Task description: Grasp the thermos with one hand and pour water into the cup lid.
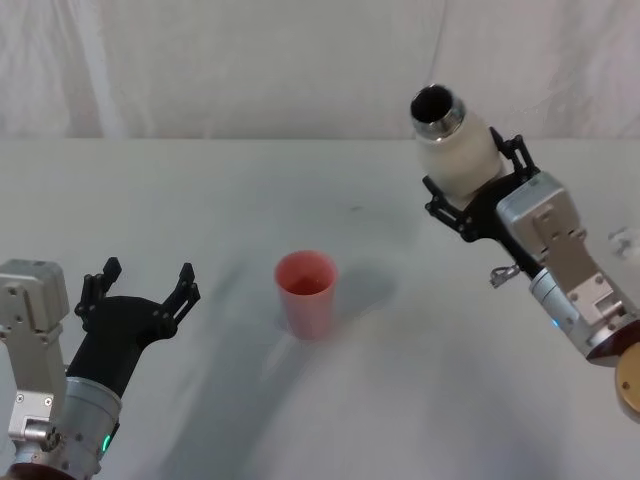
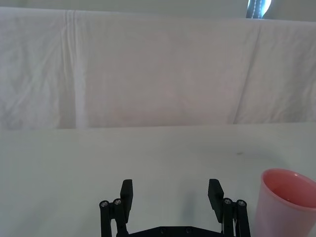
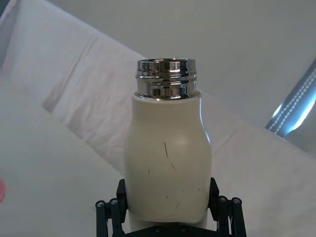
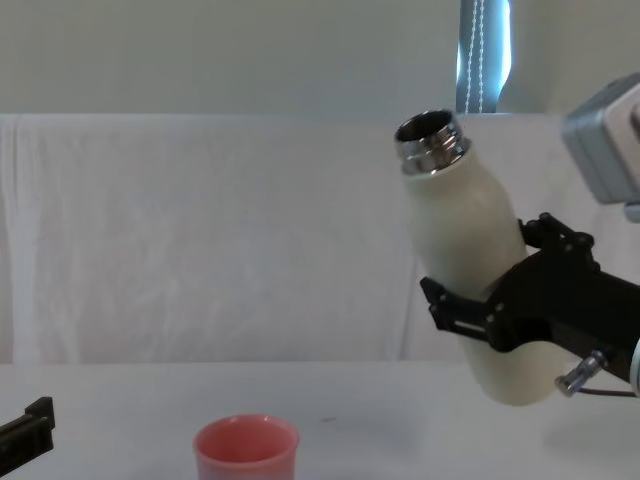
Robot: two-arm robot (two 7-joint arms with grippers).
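White cloth covers the table [image 1: 200,200] and hangs behind it. We note the right gripper [image 1: 470,195] raised above the table's right side, its fingers clamped around the lower body of the thermos [image 4: 465,250], which is lifted clear and tilted leftward, its open steel neck uppermost. The pink cup lid [image 1: 306,292] stands upright at centre. The left gripper [image 1: 140,290] rests low at left, fingers spread wide, holding nothing.

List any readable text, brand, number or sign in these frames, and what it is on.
None can be read.
The thermos, held off the table in the right gripper, has plain cream sides with only thin dark scratches.
The cup lid is plain pink.
The left gripper, open beside the cup lid, and the white table carry no lettering.
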